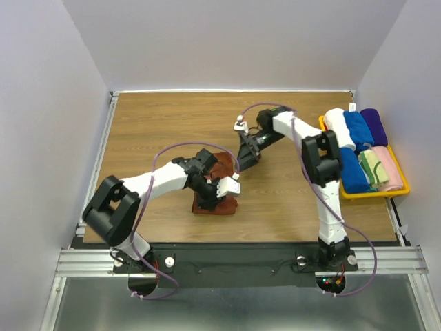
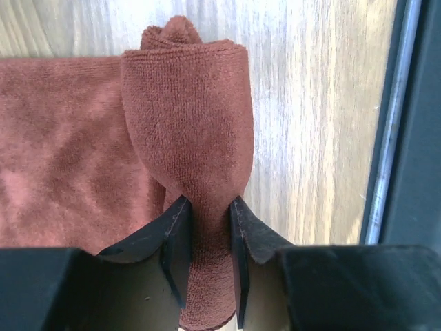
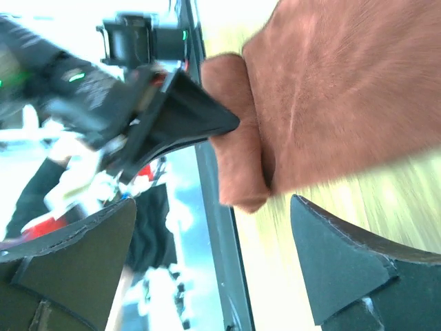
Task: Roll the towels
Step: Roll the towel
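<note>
The rust-brown towel (image 1: pixel 205 207) lies on the table in front of the left arm, partly rolled up. My left gripper (image 1: pixel 219 198) is shut on one end of the rolled part (image 2: pixel 186 124), its dark fingers (image 2: pixel 178 234) pinching the roll from both sides; the flat remainder (image 2: pixel 62 152) spreads to the left. My right gripper (image 1: pixel 242 157) hovers open just beyond the towel's right side, apart from it. In the right wrist view the right gripper (image 3: pixel 213 203) gapes wide near the roll's end (image 3: pixel 238 138). A cream-and-green towel (image 1: pixel 373 167) sits rolled in the tray.
A yellow tray (image 1: pixel 402 189) at the table's right edge holds rolled white (image 1: pixel 339 124), blue (image 1: pixel 357 127), purple (image 1: pixel 375 124) and pink (image 1: pixel 390 169) towels. The table's metal front rail (image 2: pixel 396 138) runs in front of the roll, with bare table between.
</note>
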You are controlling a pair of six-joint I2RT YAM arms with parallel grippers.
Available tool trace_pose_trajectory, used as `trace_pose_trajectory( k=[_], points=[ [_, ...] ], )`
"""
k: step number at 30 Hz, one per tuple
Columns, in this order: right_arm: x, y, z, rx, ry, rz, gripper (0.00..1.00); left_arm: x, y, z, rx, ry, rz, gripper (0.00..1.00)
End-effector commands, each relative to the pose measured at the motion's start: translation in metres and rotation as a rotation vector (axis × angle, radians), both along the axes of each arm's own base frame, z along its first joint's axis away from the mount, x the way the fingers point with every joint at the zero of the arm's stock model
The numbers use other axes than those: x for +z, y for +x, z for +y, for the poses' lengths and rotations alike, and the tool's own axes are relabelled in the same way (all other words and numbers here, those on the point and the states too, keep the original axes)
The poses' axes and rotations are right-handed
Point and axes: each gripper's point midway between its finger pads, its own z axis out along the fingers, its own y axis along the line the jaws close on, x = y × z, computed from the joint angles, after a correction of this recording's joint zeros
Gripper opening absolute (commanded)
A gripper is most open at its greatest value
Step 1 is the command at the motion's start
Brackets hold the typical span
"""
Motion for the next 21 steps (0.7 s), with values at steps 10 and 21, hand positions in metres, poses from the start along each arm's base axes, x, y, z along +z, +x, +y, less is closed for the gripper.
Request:
trace_pose_trajectory(
  k=[10, 21],
  points=[
    [0.094, 0.047, -0.070, -0.207, -0.195, -0.812, 0.99, 0.016, 0.006, 0.001, 0.081, -0.145, 0.747, 0.12],
    [0.049, -0.015, -0.017, 0.047, -0.313, -1.244, 0.91, -0.027, 0.040, 0.020, 0.195, -0.075, 0.822, 0.14]
  ],
)
